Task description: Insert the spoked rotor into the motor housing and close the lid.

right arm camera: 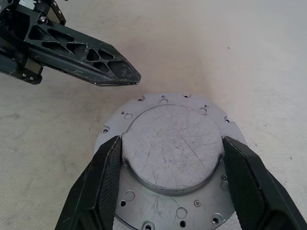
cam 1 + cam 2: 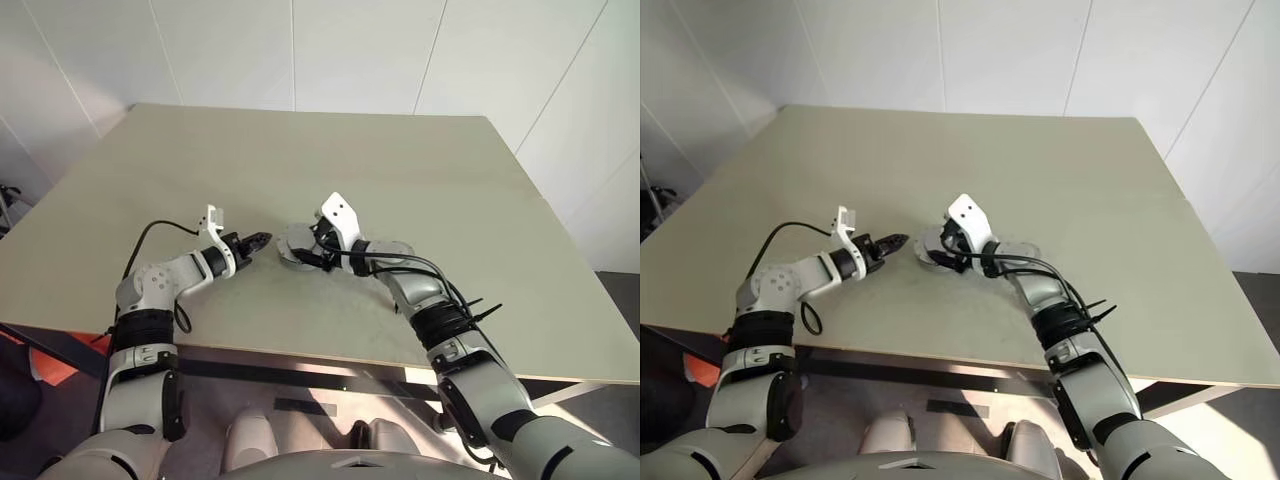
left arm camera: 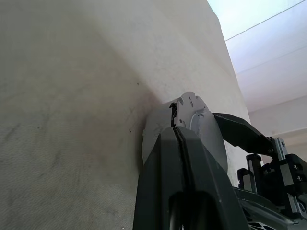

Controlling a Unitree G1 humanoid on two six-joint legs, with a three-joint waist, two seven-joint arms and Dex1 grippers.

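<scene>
A round silver-grey lid (image 1: 172, 158) with a raised plain centre and a holed flange lies flat on the table, just right of its middle front. My right gripper (image 1: 172, 140) reaches over it from the right. Its two fingers press against opposite sides of the raised centre. My left gripper (image 2: 262, 240) is shut with nothing in it, and its tip hovers just left of the lid's edge (image 3: 189, 103). The same left gripper (image 1: 129, 76) shows in the right wrist view, pointing at the flange. The spoked rotor and the motor housing are hidden.
The beige table (image 2: 300, 150) stretches wide and bare behind and to both sides. A second grey piece (image 2: 398, 247) lies partly under my right forearm, right of the lid. The table's front edge runs close below both arms. White walls stand behind.
</scene>
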